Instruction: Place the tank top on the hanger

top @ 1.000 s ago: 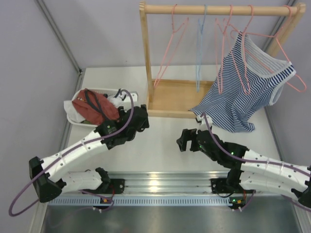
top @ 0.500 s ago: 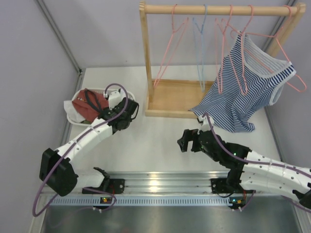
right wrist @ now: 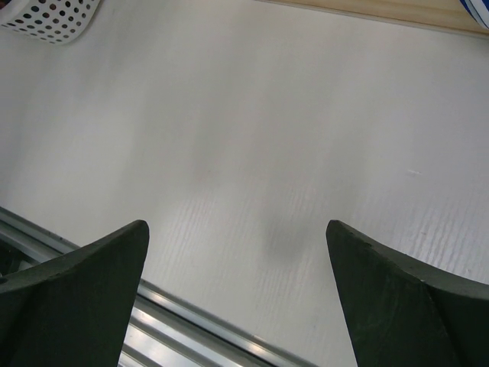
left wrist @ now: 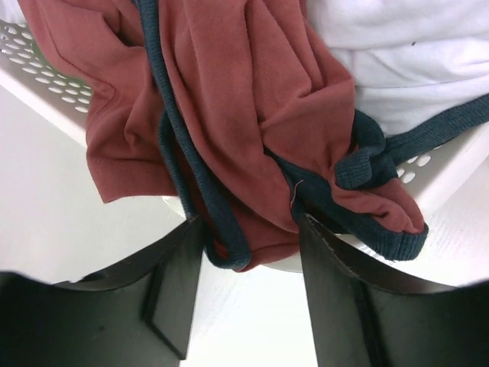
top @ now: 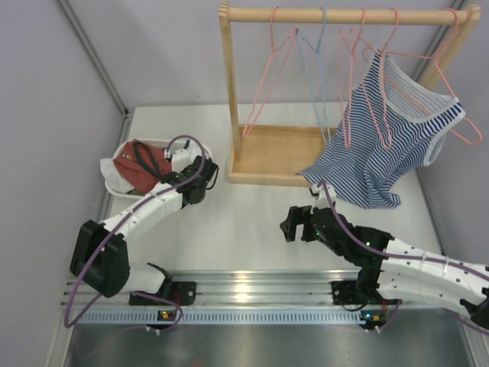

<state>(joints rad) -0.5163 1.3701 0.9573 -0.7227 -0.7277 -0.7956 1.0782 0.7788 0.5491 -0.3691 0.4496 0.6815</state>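
Note:
The rust-red tank top (top: pixel 147 164) with navy trim lies crumpled in a white basket (top: pixel 114 186) at the left. In the left wrist view the tank top (left wrist: pixel 229 99) spills over the basket rim (left wrist: pixel 46 84). My left gripper (top: pixel 200 173) is at the basket's right end. It is open (left wrist: pixel 248 260), with a hanging navy-edged fold between its fingers (left wrist: pixel 174 287). My right gripper (top: pixel 289 223) is open and empty over the bare table (right wrist: pixel 237 229). An empty pink hanger (top: pixel 266 73) hangs at the left of the rail.
A wooden rack (top: pixel 226 92) stands at the back with more pink hangers, a swinging light blue hanger (top: pixel 315 84) and a blue-and-white striped tank top (top: pixel 386 141). A white cloth (left wrist: pixel 397 53) lies in the basket beside the red shirt. A metal rail (top: pixel 252 287) runs along the near edge.
My left arm has swung left and back, bringing its gripper to the basket and around the red fabric. The light blue hanger has swung right. My right arm has barely moved.

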